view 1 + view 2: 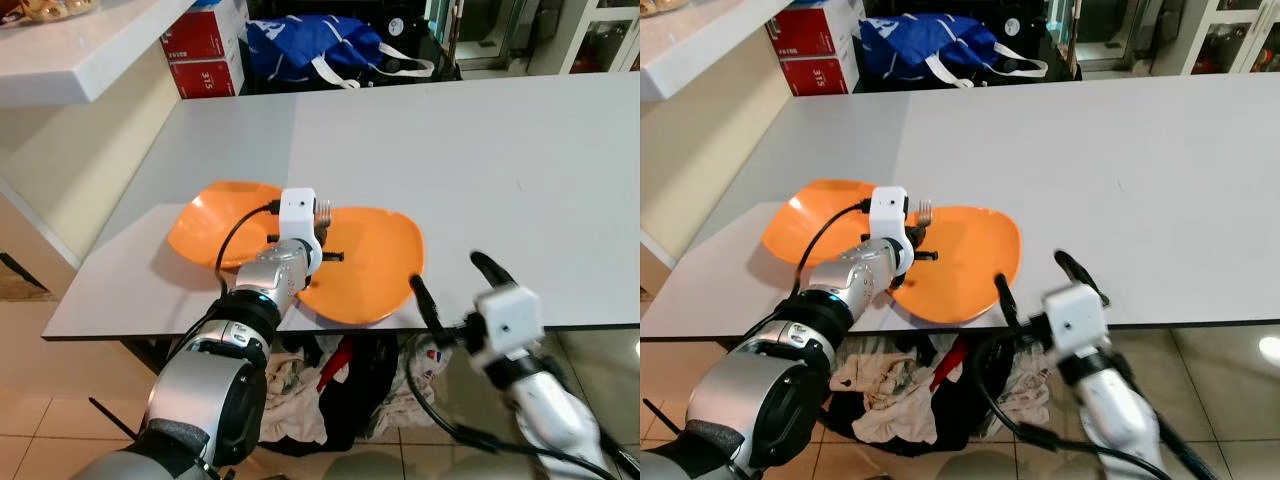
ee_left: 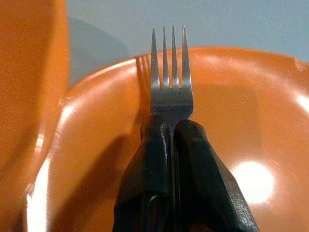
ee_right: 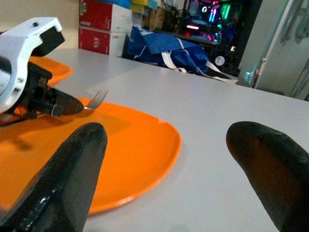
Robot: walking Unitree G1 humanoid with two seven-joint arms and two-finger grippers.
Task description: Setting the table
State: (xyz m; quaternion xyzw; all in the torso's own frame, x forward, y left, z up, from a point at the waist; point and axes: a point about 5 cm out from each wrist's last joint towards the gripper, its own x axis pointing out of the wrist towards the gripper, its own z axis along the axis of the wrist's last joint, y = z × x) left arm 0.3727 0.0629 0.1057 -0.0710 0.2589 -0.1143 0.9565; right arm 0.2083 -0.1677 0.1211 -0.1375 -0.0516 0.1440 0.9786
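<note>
Left pincer [image 2: 171,130] holds a fork [image 2: 171,77] over the near orange plate [image 1: 375,270] at the centre of the head view.

The fork's handle is clamped between the two black fingers [image 2: 145,179], and its long axis runs straight on from them; the tines point away from the robot, toward the far side of the grey worktop [image 1: 480,170], and reach just past the plate's far rim; a second orange plate [image 1: 205,225] lies to the left, its edge tucked behind the left arm; the right pincer [image 1: 455,285] hovers at the worktop's near edge, lower right of the frame, its fingers [image 3: 72,174] spread wide and holding nothing; a blue bag [image 1: 310,45] and red boxes [image 1: 205,55] sit beyond the worktop at the top.
</note>
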